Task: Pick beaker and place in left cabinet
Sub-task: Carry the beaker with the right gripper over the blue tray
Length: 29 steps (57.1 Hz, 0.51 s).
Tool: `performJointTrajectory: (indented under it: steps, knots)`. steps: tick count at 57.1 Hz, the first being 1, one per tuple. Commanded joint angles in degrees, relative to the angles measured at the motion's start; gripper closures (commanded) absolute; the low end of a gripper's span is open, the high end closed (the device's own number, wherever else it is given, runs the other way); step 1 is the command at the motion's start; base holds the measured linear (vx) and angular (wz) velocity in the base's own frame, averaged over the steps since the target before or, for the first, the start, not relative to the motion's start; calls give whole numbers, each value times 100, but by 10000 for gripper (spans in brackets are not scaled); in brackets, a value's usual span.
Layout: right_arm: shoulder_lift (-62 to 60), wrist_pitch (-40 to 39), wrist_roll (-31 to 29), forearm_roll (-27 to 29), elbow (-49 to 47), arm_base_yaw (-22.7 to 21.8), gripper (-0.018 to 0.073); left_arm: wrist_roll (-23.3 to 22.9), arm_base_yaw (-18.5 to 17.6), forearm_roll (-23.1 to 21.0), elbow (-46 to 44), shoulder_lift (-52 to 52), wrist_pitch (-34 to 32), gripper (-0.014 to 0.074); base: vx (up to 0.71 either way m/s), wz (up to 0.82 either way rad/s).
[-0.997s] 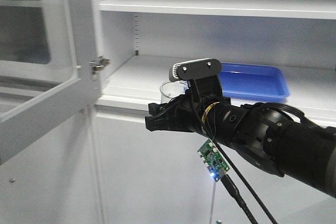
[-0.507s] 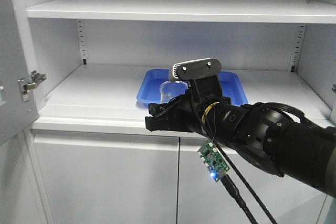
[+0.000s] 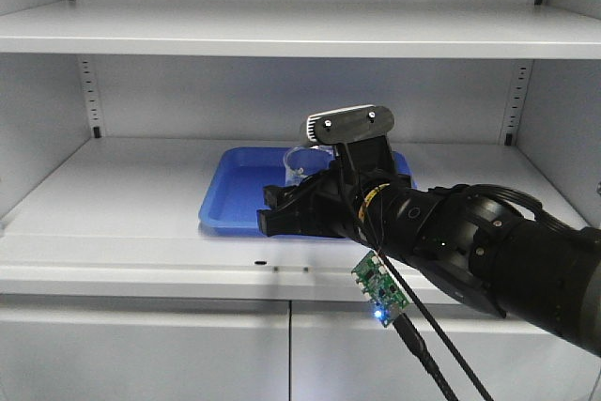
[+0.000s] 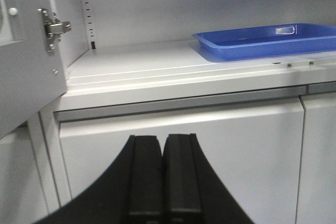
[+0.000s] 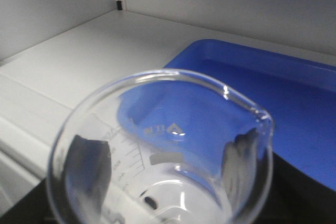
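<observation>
The beaker (image 5: 157,145), clear glass with a rolled rim and printed scale, fills the right wrist view, and my right gripper (image 5: 163,182) is shut on it; dark fingers (image 5: 86,166) show through the glass on both sides. In the front view the beaker (image 3: 299,164) is held upright by the right gripper (image 3: 293,206), at the front edge of the left cabinet's lower shelf (image 3: 113,199), over the near rim of a blue tray (image 3: 239,190). My left gripper (image 4: 163,153) is shut on nothing, low in front of the closed lower doors (image 4: 184,145).
An upper shelf (image 3: 282,30) spans the cabinet above the arm. The blue tray (image 4: 268,38) lies on the shelf (image 4: 136,64). An open door with its metal hinge (image 4: 52,24) stands at the left. A small green circuit board (image 3: 380,293) and cables hang below the right arm.
The front view has shifted along the cabinet: the open door has slid out of sight at the left and the blue tray now lies behind the held beaker. The arm keeps its pose.
</observation>
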Motion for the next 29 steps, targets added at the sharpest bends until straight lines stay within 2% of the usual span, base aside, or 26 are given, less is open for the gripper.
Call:
performJointTrajectory:
  steps: [1,29]
  knots:
    - [-303,-369,-9,-33,-227,-22,456,-19,-9,-42,93,-102,-478,595,20,-12]
    - [-303,-393,-9,-33,-227,-22,456,-19,-9,-42,93,-102,-478,595,16,-13]
